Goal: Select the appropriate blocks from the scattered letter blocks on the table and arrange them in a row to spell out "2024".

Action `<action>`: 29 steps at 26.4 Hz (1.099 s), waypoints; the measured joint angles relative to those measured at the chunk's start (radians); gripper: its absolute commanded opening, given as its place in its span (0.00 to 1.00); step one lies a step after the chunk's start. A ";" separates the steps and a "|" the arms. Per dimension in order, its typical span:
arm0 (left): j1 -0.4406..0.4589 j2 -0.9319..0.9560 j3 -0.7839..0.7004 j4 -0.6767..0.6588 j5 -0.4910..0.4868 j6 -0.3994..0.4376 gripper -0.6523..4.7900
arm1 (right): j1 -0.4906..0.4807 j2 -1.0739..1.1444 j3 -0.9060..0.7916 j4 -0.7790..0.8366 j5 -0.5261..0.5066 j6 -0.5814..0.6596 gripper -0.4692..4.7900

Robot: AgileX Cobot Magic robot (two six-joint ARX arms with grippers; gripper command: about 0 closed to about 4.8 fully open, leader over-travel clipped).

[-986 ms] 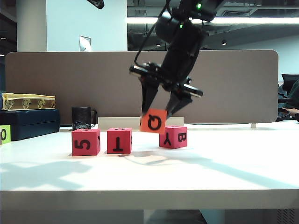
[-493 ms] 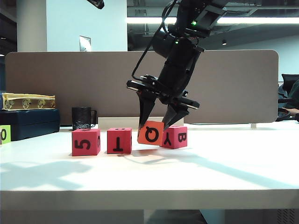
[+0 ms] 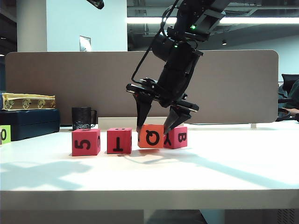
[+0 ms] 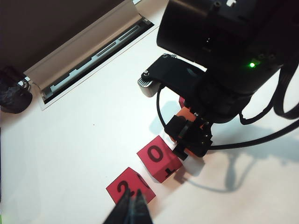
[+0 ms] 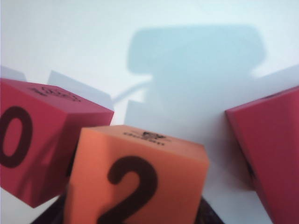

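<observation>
On the white table (image 3: 210, 168) stand three pink-red blocks, facing me with 5 (image 3: 86, 142), T (image 3: 119, 140) and B (image 3: 176, 136). The orange block (image 3: 151, 136) is just above the table between T and B. My right gripper (image 3: 153, 127) points down over it, open, one finger at each side. In the right wrist view the orange block (image 5: 135, 177) shows a 2 on top, with the 0 block (image 5: 32, 149) and another pink-red block (image 5: 271, 149) beside it. My left gripper (image 4: 132, 207) is shut and empty, high above the 2 block (image 4: 122, 185); next to that block lies the 0 block (image 4: 159, 158).
A grey-brown partition (image 3: 70, 84) closes the back of the table. At the far left stand a black mug (image 3: 82, 117), a dark box (image 3: 28, 122) and a lime-green cube marked 0 (image 3: 4, 134). A cable slot (image 4: 88, 51) runs along the table's rear edge.
The right gripper came down with the orange block to just above the table between the T and B blocks; its fingers have spread wider. The left arm stayed still.
</observation>
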 measured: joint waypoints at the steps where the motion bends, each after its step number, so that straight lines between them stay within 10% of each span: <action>1: 0.000 0.000 0.000 0.000 0.000 0.000 0.11 | 0.000 0.000 0.000 0.000 0.000 0.000 0.77; 5: 0.000 0.000 0.000 -0.001 0.000 0.000 0.11 | 0.000 0.000 0.000 -0.001 -0.003 0.002 0.91; 29: 0.000 0.000 0.000 -0.005 0.000 0.000 0.11 | 0.003 -0.040 0.001 -0.010 0.001 0.005 0.91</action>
